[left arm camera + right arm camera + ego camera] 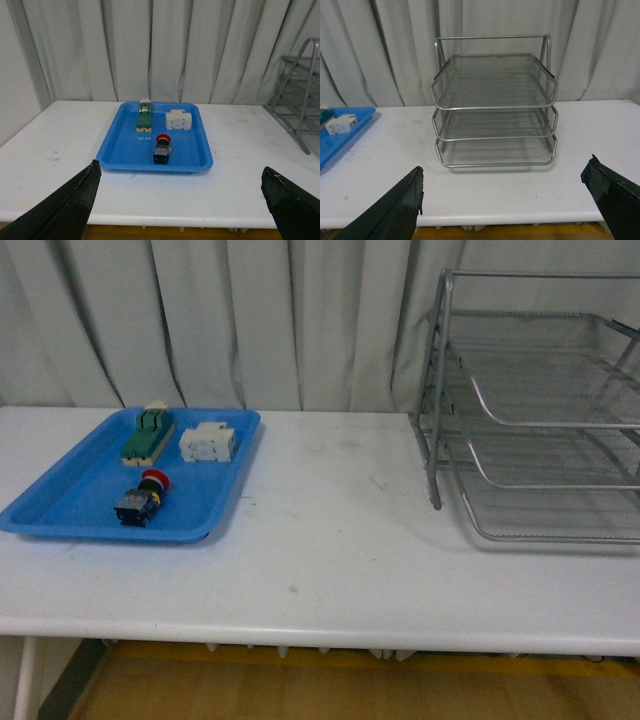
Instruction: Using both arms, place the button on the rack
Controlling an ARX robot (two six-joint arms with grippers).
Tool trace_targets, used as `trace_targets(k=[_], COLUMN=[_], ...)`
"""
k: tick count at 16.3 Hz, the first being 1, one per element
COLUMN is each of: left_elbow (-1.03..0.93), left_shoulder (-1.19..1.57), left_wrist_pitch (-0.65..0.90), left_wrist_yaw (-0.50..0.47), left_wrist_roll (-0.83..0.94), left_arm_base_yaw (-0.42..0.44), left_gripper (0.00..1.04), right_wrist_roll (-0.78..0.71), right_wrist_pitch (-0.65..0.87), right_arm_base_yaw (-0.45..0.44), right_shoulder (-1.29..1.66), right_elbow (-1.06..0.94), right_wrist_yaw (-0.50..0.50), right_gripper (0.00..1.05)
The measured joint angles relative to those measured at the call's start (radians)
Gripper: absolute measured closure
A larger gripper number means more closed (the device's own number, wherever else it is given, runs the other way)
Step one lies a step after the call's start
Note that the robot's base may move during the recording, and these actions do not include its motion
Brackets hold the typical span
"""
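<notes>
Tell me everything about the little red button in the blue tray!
The button is small, with a round red cap, yellow collar and dark body ending in a black-and-grey block. It looks plastic. It lies on its side in the blue tray, cap pointing away from the robot. Only the tray touches it.

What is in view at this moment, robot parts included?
Button: one, red cap on a black body, lying in the blue tray near its front edge.
Terminal block: one, green and cream, at the back of the tray.
Blocky part: one, white, at the back of the tray beside the terminal block.
Blue tray: one, blue, on the left part of the table.
Rack: one, silver wire mesh with three tiers, on the right part of the table.
Table: one, white.
Curtain: one, pale grey, behind the table.
Left gripper: one, black, open, facing the tray.
Right gripper: one, black, open, facing the rack.
</notes>
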Motion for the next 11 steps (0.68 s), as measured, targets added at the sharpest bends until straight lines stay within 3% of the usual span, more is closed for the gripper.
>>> trace_targets(k=[5, 7, 9, 11], left_elbow=[0.0, 0.0, 0.0, 0.0], left_shoulder=[0.0, 0.0, 0.0, 0.0], left_wrist_pitch=[0.0, 0.0, 0.0, 0.0], left_wrist_yaw=[0.0, 0.0, 0.0, 0.0], left_wrist_roll=[0.0, 0.0, 0.0, 0.0], left_arm_base_yaw=[0.0, 0.0, 0.0, 0.0], left_gripper=[0.07, 0.07, 0.07, 0.07], right_wrist_roll=[0.0, -0.032, 0.027, 0.179], right_wrist_pitch=[0.0, -0.073, 0.053, 0.292], right_arm_base_yaw=[0.0, 0.019, -0.021, -0.096], right_shoulder=[0.0, 0.111, 0.289, 0.529], right_elbow=[0.0, 0.034, 0.04, 0.037], right_wrist_yaw=[0.0, 0.04, -0.026, -0.139], right_gripper=[0.06, 0.06, 0.06, 0.06])
